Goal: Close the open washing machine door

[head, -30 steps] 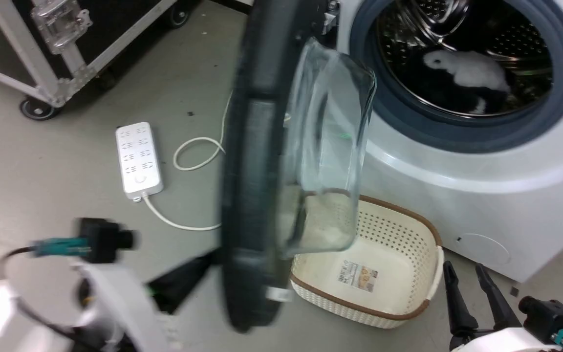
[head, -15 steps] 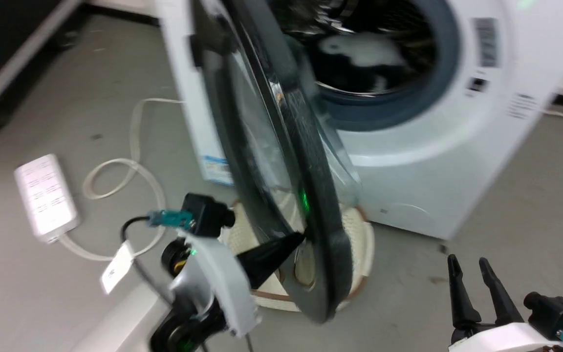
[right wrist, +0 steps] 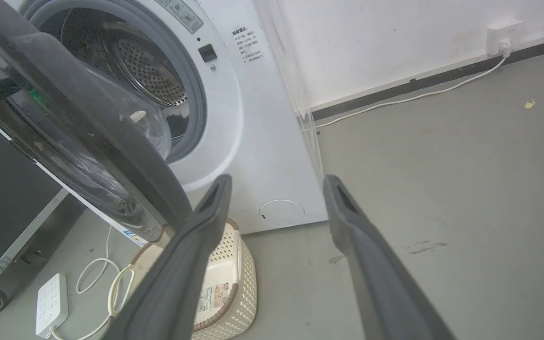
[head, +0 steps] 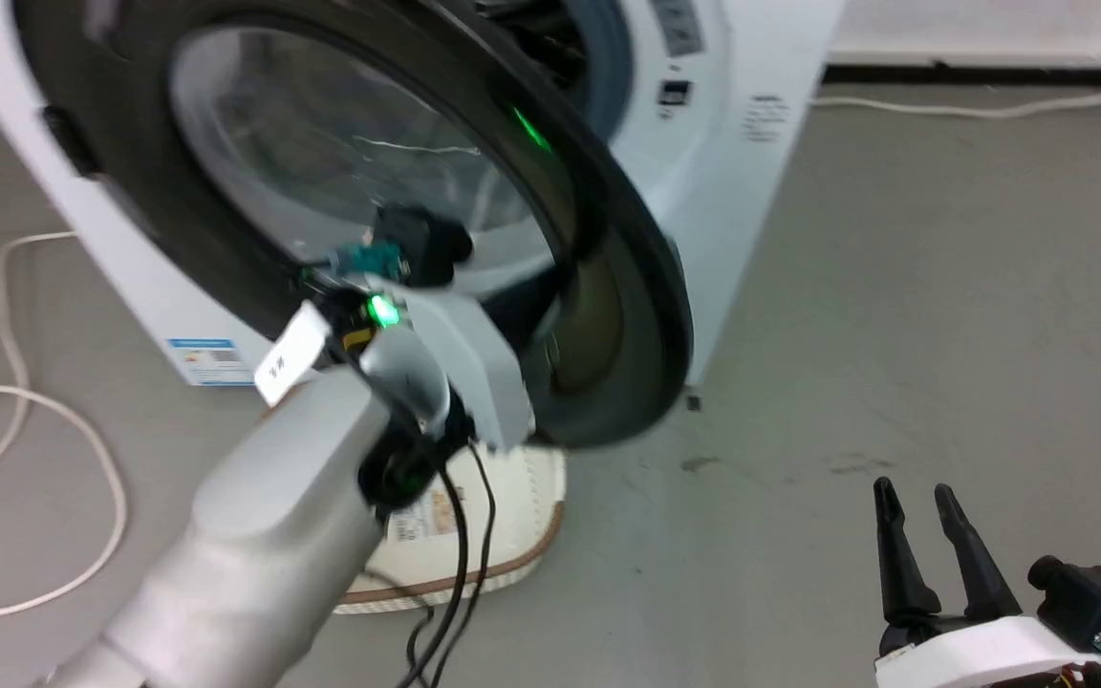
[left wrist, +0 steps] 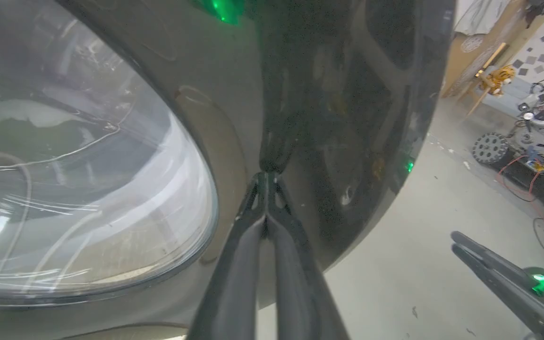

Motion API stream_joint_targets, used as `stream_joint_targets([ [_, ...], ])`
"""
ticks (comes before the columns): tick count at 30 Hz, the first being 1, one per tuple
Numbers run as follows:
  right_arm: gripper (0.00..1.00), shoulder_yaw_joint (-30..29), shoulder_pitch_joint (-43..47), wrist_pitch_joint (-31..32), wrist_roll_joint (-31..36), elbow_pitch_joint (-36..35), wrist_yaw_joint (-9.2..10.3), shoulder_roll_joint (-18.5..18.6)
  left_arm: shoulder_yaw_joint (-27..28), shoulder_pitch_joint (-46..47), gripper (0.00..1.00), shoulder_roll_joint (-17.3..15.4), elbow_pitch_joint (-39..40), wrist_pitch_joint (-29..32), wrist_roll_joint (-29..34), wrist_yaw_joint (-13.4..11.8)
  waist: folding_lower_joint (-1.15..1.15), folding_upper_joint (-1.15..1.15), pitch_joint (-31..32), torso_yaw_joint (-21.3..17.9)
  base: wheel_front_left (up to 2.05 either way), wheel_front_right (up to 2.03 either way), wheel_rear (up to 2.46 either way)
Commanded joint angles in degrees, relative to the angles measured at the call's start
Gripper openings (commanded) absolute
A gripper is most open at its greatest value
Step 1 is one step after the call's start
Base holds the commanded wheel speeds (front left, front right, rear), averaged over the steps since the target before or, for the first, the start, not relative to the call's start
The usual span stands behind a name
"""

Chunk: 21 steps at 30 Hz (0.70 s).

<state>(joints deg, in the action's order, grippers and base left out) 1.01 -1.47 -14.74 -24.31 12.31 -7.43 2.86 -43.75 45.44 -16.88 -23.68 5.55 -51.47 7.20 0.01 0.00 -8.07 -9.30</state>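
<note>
The washing machine door (head: 340, 143) stands partly open, swung out at an angle from the front of the washing machine (head: 732, 191). In the right wrist view a gap shows between the door's black rim and the grey rubber ring (right wrist: 201, 104) around the steel drum (right wrist: 144, 66). The left gripper (left wrist: 267, 179) has its jaws pressed together with nothing between them. Their tips touch the glossy outer face of the door's rim, just beside the clear glass window (left wrist: 78, 179), and meet their own reflection there. The pale left arm (head: 264, 535) reaches up to the door from the lower left of the head view. The right gripper (head: 914, 487) hovers low over the grey floor (head: 895, 287), well apart from the door, with its jaws spread wide and empty. A cream perforated laundry basket (right wrist: 243, 274) sits on the floor below the door, against the machine's front. A white power strip (right wrist: 52, 297) lies further off beside a looped cable (head: 82, 459).
</note>
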Motion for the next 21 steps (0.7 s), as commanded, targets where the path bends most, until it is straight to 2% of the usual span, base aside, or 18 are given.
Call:
stream_joint_targets([
  [1, 1.0, 0.09, -1.04, -0.25, -0.3, -0.29, -0.06, 0.01, 0.3, 1.78, 0.0, 0.84, -1.91, -1.27, 0.76, -0.24, -0.01, 0.0, -1.26, -1.77, 0.0, 0.0, 0.0],
  [7, 1.0, -0.47, -0.61, -0.26, -0.23, 0.02, -0.06, 0.01, 1.45, 5.99, 0.0, 4.08, -10.67, -5.53, 1.84, -1.0, -0.01, 0.0, 0.06, -1.31, 0.0, 0.0, 0.0],
  [11, 1.0, -1.04, 0.37, -0.26, 0.37, -0.04, -0.06, 0.01, 3.83, 5.62, 0.0, 4.68, -12.08, -8.28, -0.17, -1.21, -0.01, 0.0, 2.38, 0.85, 0.0, 0.0, 0.0],
  [16, 1.0, -1.61, 1.62, -0.26, 1.07, -0.11, -0.06, 0.01, 8.63, 3.68, 0.0, 1.51, -9.91, -17.19, 0.55, -4.91, -0.01, 0.0, 4.84, 4.29, 0.0, 0.0, 0.0],
  [21, 1.0, -1.36, 2.37, -0.26, 1.48, -0.13, -0.06, 0.01, 13.34, 0.24, 0.0, -3.8, -2.28, -20.46, 8.78, -11.12, -0.01, 0.0, 6.1, 7.19, 0.0, 0.0, 0.0],
])
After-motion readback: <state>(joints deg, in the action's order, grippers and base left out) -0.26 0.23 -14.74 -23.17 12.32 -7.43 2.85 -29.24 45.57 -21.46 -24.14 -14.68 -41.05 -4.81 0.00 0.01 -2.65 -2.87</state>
